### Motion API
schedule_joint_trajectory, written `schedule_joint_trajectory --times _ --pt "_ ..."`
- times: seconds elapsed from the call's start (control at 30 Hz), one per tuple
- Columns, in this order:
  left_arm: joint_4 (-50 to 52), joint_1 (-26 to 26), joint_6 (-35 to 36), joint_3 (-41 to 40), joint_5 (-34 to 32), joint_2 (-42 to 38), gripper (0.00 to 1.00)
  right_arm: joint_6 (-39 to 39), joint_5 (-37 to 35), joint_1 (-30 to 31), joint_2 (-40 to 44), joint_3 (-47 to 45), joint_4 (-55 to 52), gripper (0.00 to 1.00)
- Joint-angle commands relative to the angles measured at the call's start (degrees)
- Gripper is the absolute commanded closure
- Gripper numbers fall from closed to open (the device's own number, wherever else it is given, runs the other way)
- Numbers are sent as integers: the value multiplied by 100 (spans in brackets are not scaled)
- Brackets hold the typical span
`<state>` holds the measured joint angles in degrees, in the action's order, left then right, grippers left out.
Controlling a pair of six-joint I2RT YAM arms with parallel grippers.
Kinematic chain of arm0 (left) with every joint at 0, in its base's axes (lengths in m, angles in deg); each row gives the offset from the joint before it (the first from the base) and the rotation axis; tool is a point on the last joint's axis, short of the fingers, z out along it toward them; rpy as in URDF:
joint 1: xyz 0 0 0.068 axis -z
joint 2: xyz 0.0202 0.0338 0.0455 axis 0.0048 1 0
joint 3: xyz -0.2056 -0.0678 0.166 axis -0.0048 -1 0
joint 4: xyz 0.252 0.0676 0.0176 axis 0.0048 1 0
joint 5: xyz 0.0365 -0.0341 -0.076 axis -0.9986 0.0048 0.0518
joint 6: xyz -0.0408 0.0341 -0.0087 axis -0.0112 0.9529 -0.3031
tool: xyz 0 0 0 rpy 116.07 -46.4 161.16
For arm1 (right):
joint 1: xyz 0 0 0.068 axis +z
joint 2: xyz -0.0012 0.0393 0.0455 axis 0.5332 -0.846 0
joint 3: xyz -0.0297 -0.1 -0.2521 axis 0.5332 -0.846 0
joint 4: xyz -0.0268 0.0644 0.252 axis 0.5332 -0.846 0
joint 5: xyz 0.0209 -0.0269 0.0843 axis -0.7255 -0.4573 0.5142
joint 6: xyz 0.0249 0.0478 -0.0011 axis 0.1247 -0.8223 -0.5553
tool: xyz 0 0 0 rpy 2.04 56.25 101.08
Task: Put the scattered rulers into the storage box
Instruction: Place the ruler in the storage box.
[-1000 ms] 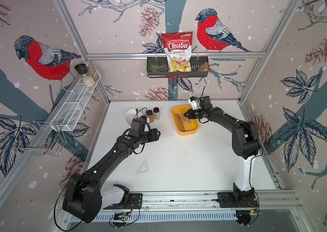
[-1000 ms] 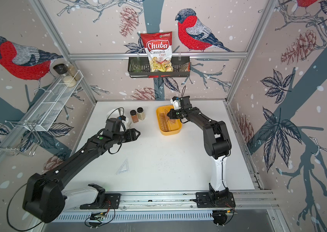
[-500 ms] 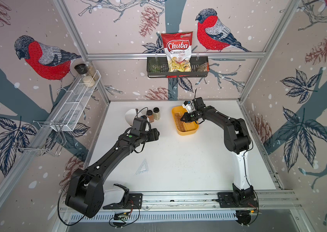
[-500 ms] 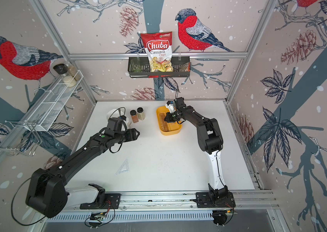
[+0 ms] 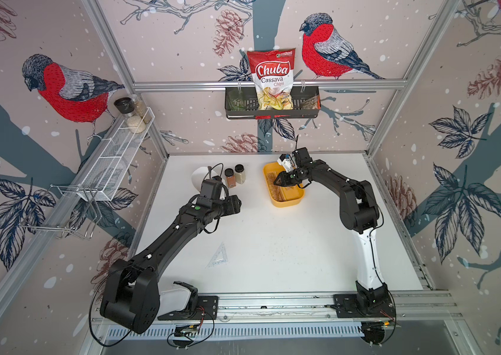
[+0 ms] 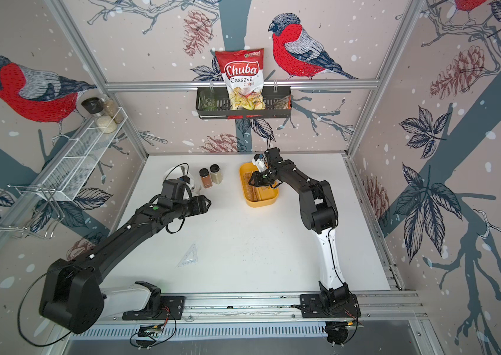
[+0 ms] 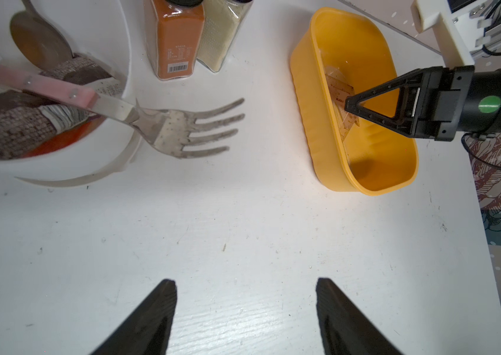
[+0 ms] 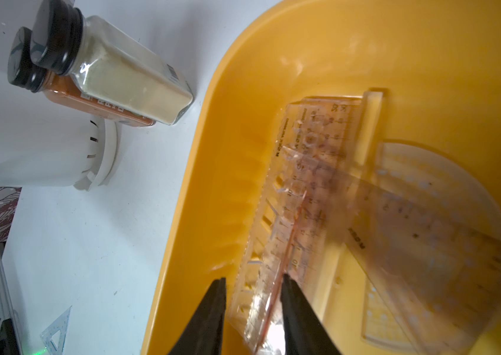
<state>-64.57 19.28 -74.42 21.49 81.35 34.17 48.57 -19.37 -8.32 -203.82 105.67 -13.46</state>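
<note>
The walls show drawings of red and grey birds, pine cones and leaves. The bench [image 5: 289, 246] is flat, white and a bit scratched. On the back wall a dark wire basket [image 5: 243, 114] holds a red and white chip bag [image 5: 272, 80] that says "Chuba Cassava Chips".

The yellow box [image 5: 284, 201] is smooth plastic with round corners and sits at the back of the bench. Inside it lie see-through rulers. One is a long straight ruler [image 8: 313, 184] with small printed numbers like 10 and 30. Another is a half-round ruler [image 8: 458, 172].

The right gripper [image 8: 253, 281] is down in the box with its black fingers a little apart. The thin pink edge of a ruler shows in the gap. One clear triangle ruler [image 5: 220, 256] lies flat near the front of the bench, well apart from the box. The left gripper [image 7: 246, 285] is spread wide above bare bench with nothing in it.

Near the box stand an orange spice jar [image 7: 175, 40] with a barcode label and a pale spice jar [image 7: 221, 33]. A metal fork [image 7: 187, 132] with a pink handle rests on the white bowl [image 5: 197, 179].
</note>
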Motion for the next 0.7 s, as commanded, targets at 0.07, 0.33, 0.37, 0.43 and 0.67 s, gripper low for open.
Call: schedule_joint_trajectory --times 0.07,0.33,0.37,0.43,0.67 --pt "141 -95 60 27 -99 -111 25 40 -262 -9 388 23 -142 60" --pt "398 -355 -128 10 -421 -411 25 -118 -945 323 1756 -1078 270 53" --pt "403 -383 -180 -29 -501 -469 25 -157 -1062 419 1957 -1317 376 53" --pt "449 -467 -290 -79 -577 -573 25 -290 -1324 762 2450 -1947 708 54" --pt "541 -998 -774 -550 -964 -814 25 -948 -2734 3231 2901 -3406 1943 62"
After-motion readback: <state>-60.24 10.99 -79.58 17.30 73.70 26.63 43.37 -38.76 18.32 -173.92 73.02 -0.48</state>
